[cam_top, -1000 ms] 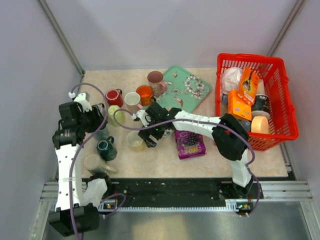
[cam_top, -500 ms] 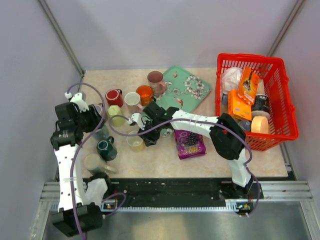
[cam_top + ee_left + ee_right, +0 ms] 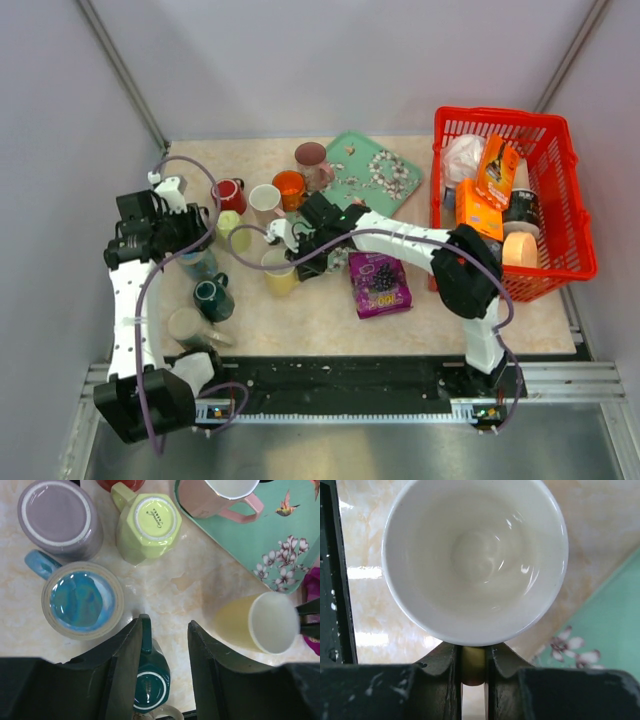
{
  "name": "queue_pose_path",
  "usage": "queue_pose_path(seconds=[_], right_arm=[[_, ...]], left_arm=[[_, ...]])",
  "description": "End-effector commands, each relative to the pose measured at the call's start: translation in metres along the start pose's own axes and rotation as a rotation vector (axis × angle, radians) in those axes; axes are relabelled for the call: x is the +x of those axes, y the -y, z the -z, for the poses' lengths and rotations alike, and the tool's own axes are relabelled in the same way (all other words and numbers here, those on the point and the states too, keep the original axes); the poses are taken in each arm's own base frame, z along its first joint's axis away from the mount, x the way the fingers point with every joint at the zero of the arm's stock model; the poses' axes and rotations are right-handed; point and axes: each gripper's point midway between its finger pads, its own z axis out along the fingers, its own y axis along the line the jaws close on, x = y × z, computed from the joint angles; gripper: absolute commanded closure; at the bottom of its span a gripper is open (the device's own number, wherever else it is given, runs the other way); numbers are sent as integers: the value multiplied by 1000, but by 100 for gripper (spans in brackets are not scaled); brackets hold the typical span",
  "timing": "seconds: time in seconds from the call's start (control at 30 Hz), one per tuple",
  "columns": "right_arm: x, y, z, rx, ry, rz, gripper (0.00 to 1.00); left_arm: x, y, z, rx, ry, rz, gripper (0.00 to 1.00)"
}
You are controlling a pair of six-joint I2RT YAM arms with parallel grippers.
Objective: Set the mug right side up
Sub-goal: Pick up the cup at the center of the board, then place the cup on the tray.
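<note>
Nearest the bases, the left tool (image 3: 167, 623) hangs above a dark green mug (image 3: 150, 680), its jaws partly apart and gripping nothing.

Just beyond it, the pale yellow mug (image 3: 280, 277) is held just off the surface (image 3: 330, 320), between the dark green mug and a purple packet (image 3: 380, 285). Its mouth faces up.

The change is here. 1 second ago the right tool's jaws stood wide beside this mug; now they are drawn narrow, pinching its handle (image 3: 472, 669). The right wrist view looks straight into the empty bowl. The mug also sits slightly farther from the bases than before.

The grasp therefore appears made, and the mug is roughly upright. Setting the base down likely remains.

Farther off, a lilac mug (image 3: 60, 517) and a lime mug (image 3: 150, 525) stand inverted. Beyond them lie a flowered tray (image 3: 400, 190) and a red basket (image 3: 500, 113).
</note>
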Motion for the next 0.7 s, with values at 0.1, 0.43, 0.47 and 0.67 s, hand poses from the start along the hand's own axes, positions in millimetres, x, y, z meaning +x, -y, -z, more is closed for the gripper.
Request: queue_pose_path(seconds=[0.1, 0.43, 0.47, 0.67], right_arm=[[-88, 18, 142, 108, 352, 228, 100], [-74, 170, 234, 556, 376, -119, 100], [-78, 183, 240, 594, 386, -139, 100], [-66, 245, 255, 729, 369, -185, 100]], left_arm=[[-40, 13, 13, 73, 47, -210, 53], [-67, 72, 5, 304, 175, -308, 53], [-65, 77, 0, 314, 180, -316, 53], [-56, 85, -13, 372, 155, -325, 53]])
